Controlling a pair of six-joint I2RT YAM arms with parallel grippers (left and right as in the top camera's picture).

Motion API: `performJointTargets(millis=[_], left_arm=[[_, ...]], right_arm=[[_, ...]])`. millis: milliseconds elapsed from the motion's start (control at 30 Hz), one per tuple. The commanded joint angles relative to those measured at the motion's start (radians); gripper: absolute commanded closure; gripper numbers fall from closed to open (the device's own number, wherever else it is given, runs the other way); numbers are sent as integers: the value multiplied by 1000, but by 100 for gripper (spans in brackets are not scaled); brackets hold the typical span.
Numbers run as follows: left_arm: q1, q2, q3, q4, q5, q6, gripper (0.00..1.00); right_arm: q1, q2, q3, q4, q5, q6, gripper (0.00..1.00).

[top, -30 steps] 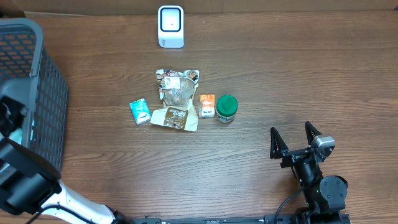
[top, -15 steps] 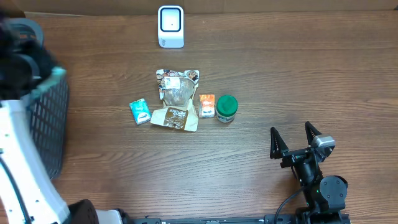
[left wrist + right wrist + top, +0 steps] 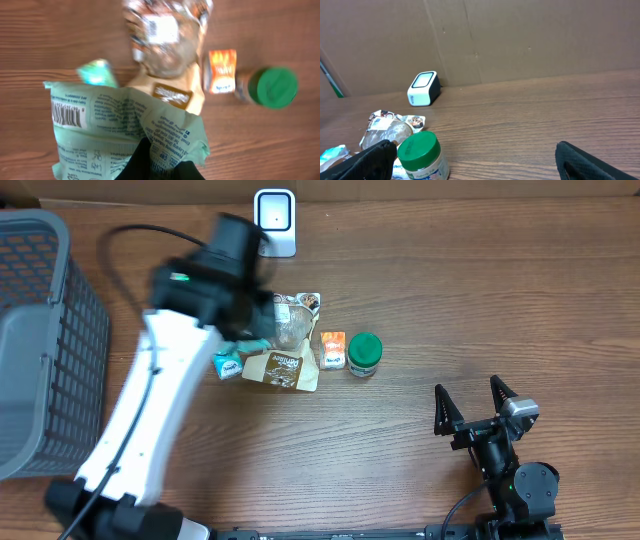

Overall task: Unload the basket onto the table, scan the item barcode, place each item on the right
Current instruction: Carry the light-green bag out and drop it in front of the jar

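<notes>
My left gripper (image 3: 162, 161) is shut on a crumpled pale green packet (image 3: 115, 125), pinching its lower edge. A barcode (image 3: 66, 116) shows on the packet's left side in the left wrist view. From overhead the left arm (image 3: 190, 300) hangs over the pile of goods, and only a teal edge of the packet (image 3: 258, 343) peeks out beneath it. The white scanner (image 3: 274, 222) stands at the table's back edge, just behind the arm, also in the right wrist view as the scanner (image 3: 423, 88). My right gripper (image 3: 476, 402) rests open and empty at the front right.
Below the packet lie a clear snack bag (image 3: 165, 35), a brown pouch (image 3: 172, 95), a small teal pack (image 3: 97, 72), an orange box (image 3: 221, 70) and a green-lidded jar (image 3: 272, 87). A grey mesh basket (image 3: 40, 330) fills the left edge. A cardboard wall (image 3: 520, 40) backs the table.
The left arm swung from the basket at the far left to above the goods in the middle, carrying the green packet. The right arm stayed still.
</notes>
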Motion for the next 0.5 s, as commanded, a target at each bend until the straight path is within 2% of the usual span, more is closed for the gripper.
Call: performJointTargets(millis=[0,233,467], left_arm=[[-95,32,-78,44,-64,-14,96],[-233,126,-144,89,-93,-20,96],[-285,231,-145,84,-70,-227,96]], right_arm=[[-6,-4,-11,4,-2,2,0],[-6,-4,-11,4,-2,2,0],[-6,-4,-11,4,-2,2,0]])
